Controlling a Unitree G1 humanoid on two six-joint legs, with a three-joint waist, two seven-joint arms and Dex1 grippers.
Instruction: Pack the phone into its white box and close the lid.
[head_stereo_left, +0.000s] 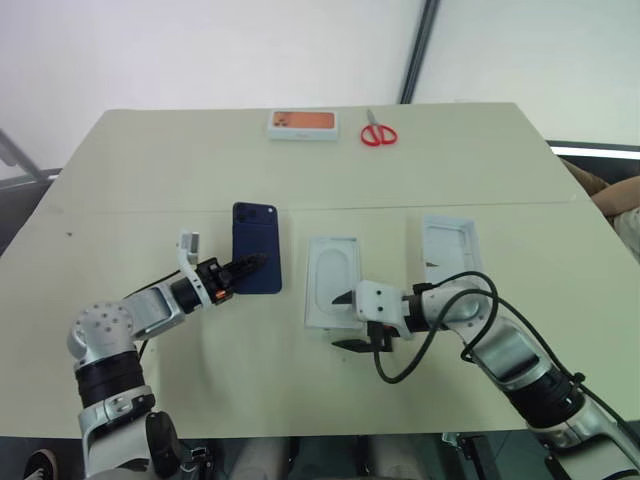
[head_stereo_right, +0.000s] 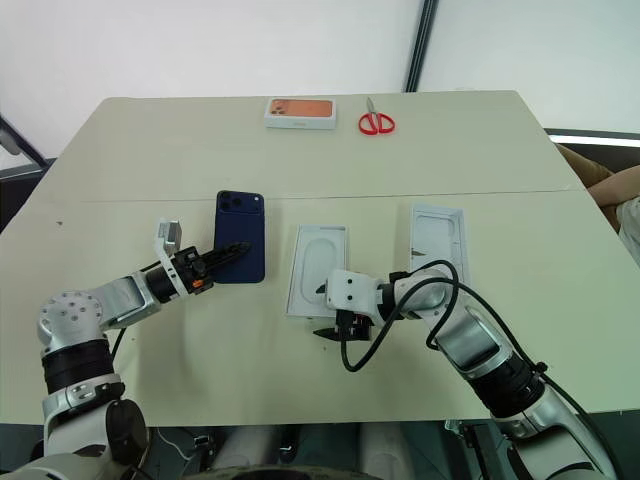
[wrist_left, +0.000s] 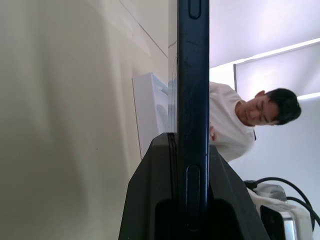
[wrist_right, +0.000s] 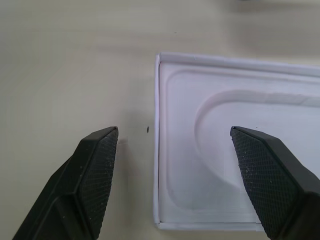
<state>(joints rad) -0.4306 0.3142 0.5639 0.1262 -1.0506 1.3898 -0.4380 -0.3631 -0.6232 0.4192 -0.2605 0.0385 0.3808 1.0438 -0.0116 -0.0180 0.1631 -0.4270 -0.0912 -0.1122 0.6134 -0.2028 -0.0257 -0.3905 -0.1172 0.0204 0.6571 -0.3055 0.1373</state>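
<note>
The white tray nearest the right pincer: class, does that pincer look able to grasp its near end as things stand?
Probably yes: the right pincer is open, straddling the white tray's near edge, nothing between them.

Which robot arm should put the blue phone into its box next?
The left. Its claw is already shut on the phone. The right claw is open and empty, at the near end of a white tray.
</note>
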